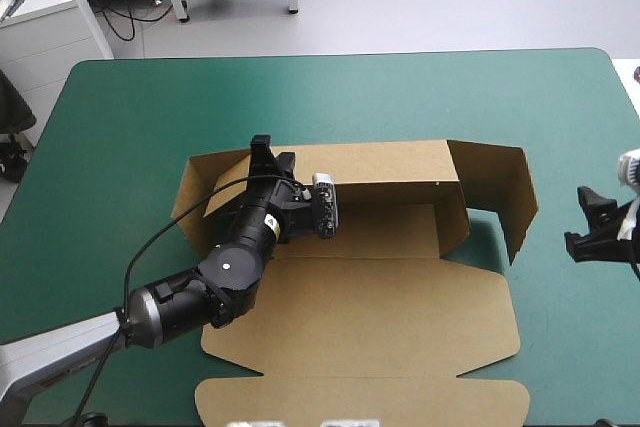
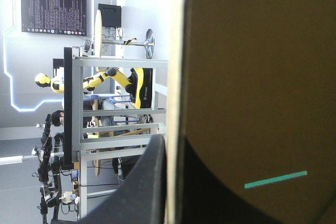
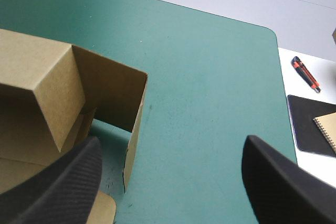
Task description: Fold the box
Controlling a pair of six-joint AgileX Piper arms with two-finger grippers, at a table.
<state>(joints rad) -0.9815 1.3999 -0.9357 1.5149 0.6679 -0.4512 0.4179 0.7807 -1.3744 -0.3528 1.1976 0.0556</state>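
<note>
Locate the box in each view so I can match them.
High view: box mid-table, left gripper on its back wall.
Left wrist view: its board clamped between the fingers.
Right wrist view: its end flap ahead of open right gripper.
Shared landmark: teal-green cover.

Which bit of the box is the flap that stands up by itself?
Look at the teal-green table, then the brown box lying open in its middle. Follow its raised back wall to the end nearest the right arm's open fingers: the flap there stands upright and bent forward, gripped by nothing, while the panels lie flat.
</note>
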